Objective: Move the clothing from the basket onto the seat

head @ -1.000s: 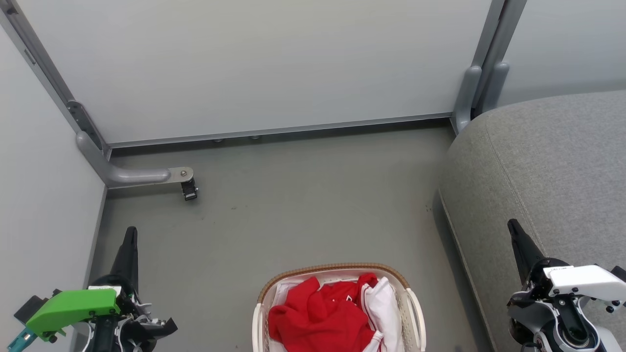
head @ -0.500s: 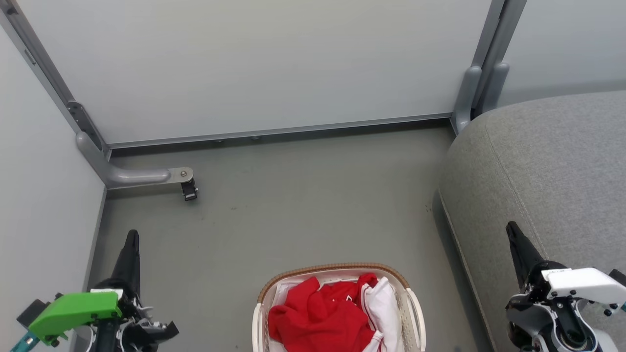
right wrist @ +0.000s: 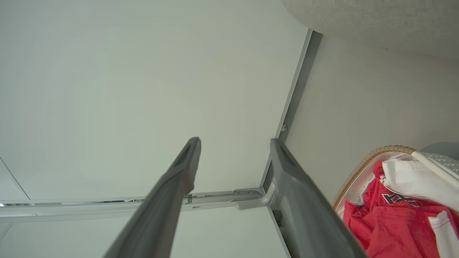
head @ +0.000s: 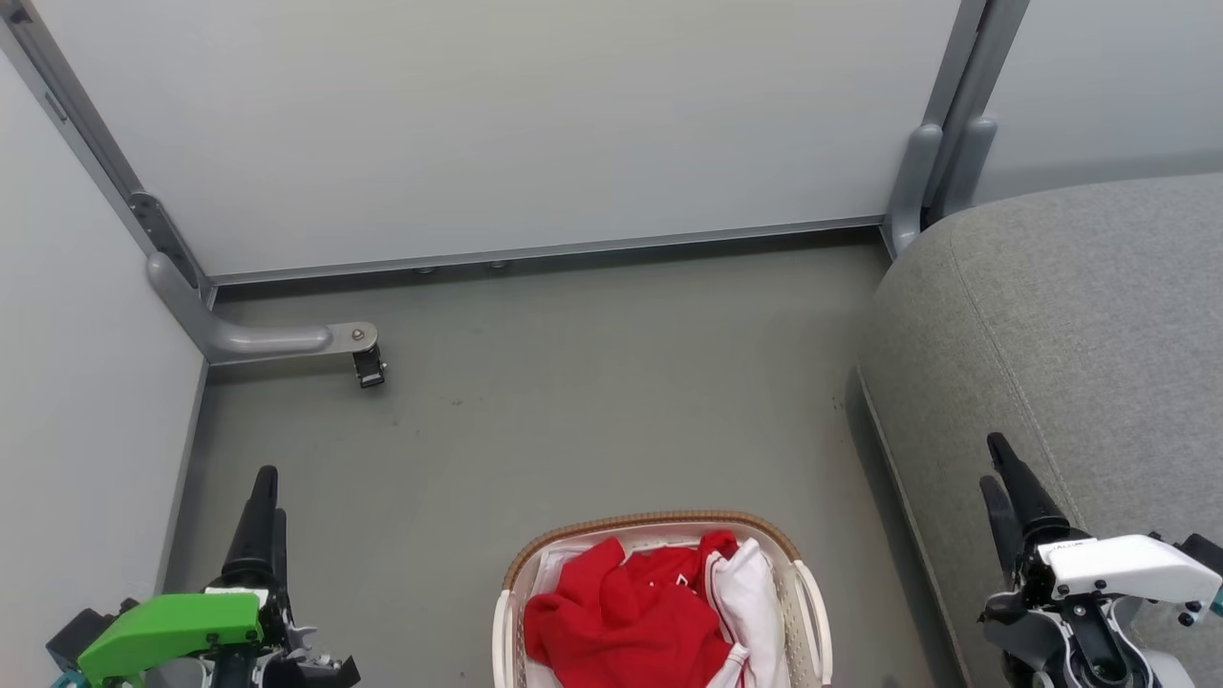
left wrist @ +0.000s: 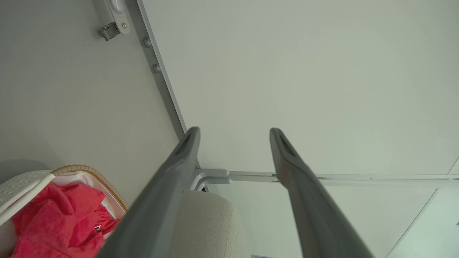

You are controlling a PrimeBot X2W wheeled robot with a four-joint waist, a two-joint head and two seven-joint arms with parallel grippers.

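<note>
The basket (head: 659, 522) stands on the grey floor (head: 592, 401), close in front of the robot and about midway between its two arms. All of the clothing (head: 621, 621) lies inside it: a crumpled heap of red cloth fills the middle, with a white sleeve edged in red stripes along the side nearer the seat (head: 1070, 315). The big grey sofa sits to the robot's right, near the basket but apart from it, with a strip of bare floor between them. No cloth lies on its cushion.

The left fingers (head: 256, 530) hang over the floor by the left partition wall (head: 86, 382), well apart from the basket, pointing toward the far wall. The right fingers (head: 1027, 497) hang over the sofa's near edge, pointing the same way. From the left wrist, the left fingers (left wrist: 168, 190) are spread, with a clear gap and nothing between them, and the basket's woven rim (left wrist: 89, 171) and red cloth (left wrist: 53, 215) sit off to one side. From the right wrist, the right fingers (right wrist: 301, 197) are likewise parted and empty, and the basket rim (right wrist: 373, 154) shows beside them with the red jersey (right wrist: 387, 229), its navy lettering (right wrist: 392, 198) just visible.

A small black caster (head: 369, 368) on a grey bracket rests on the floor in the far left corner.
</note>
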